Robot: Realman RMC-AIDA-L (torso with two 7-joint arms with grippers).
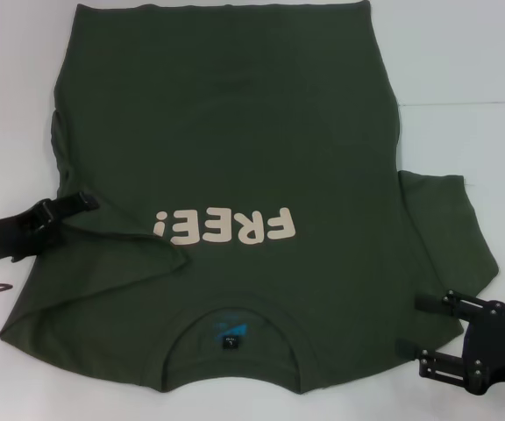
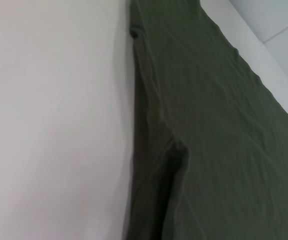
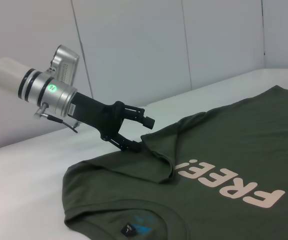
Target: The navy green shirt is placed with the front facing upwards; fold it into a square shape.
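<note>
We are viewing the dark olive-green cotton T-shirt [image 1: 235,158] filling the frame's centre; left gripper [image 1: 84,203], mid-left, jaws spread at the folded-in sleeve [image 3: 159,142] — right gripper [image 1: 423,329], lower right, gaping beside the unfolded sleeve.

shirt: the dark olive green shirt [image 1: 235,132] looks like soft matt knit cloth, lightly creased, folds showing at its left sleeve.
lettering: the "FREE!" print [image 1: 224,226] is cream, flat and smooth, duller than the worktop.
neck label: the neck label [image 1: 229,337] looks a small woven cloth patch.
worktop: the worktop [image 1: 463,70] is white, smooth, faintly sheened.
left pincer: the left pincer [image 3: 140,134] is matt black, hard-looking; the wrist behind it is brushed silvery metal.
right pincer: the right pincer [image 1: 410,324] is matt black, with small bolt heads.
</note>
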